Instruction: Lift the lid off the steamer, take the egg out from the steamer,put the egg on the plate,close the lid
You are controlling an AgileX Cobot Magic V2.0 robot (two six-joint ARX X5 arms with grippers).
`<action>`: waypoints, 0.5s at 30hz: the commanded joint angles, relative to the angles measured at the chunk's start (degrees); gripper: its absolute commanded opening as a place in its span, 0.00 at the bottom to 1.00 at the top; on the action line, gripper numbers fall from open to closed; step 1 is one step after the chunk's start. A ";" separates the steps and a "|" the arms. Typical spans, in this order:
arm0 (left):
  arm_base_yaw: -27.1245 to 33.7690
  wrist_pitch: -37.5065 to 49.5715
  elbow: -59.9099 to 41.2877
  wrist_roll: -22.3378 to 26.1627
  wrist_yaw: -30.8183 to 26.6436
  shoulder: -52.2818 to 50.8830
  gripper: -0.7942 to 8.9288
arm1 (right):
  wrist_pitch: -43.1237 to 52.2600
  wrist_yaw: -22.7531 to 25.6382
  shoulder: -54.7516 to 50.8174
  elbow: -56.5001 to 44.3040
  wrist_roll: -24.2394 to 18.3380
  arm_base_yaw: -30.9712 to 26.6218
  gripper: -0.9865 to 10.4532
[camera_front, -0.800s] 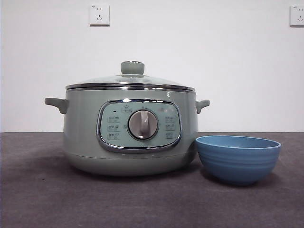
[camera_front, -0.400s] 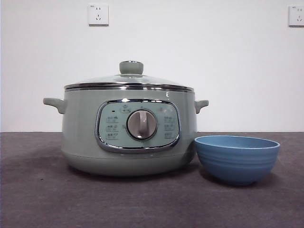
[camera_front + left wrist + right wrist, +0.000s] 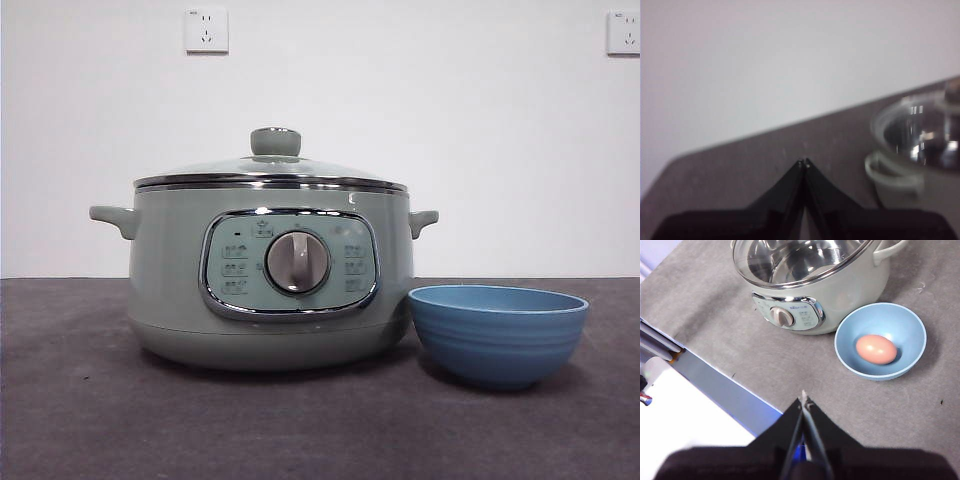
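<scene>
The pale green steamer (image 3: 270, 285) stands on the dark table with the glass lid (image 3: 272, 172) seated on its rim; the lid (image 3: 795, 260) and steamer (image 3: 840, 295) also show in the right wrist view, the steamer's handle (image 3: 890, 172) in the left wrist view. Right of the steamer sits the blue plate (image 3: 498, 335), a small bowl. The brown egg (image 3: 876, 349) lies inside the plate (image 3: 855, 325). My right gripper (image 3: 803, 399) hangs shut and empty above the table, short of the plate. My left gripper (image 3: 803, 162) is shut and empty, off to the steamer's side.
A white wall with two power sockets (image 3: 206, 30) stands behind the table. The table's edge (image 3: 715, 375) with a blue strip runs near my right gripper. Neither arm shows in the front view.
The front view's framing has shifted very slightly; the steamer, lid and plate stand as before.
</scene>
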 commanded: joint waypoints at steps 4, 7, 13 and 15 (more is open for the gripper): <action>0.57 0.85 -7.10 -2.84 -1.66 -4.48 0.08 | 0.17 0.04 -0.04 -0.15 -0.24 0.07 0.09; 0.55 0.17 -9.29 -4.28 -2.93 -6.29 0.08 | 0.17 0.04 -0.04 -0.15 -0.24 0.07 0.09; 0.57 -7.02 -10.69 -5.35 -3.02 -9.44 0.08 | 0.17 0.04 -0.04 -0.15 -0.24 0.07 0.09; 0.55 -9.70 -10.67 -5.53 -2.93 -9.44 0.08 | 0.17 0.04 -0.04 -0.15 -0.24 0.07 0.09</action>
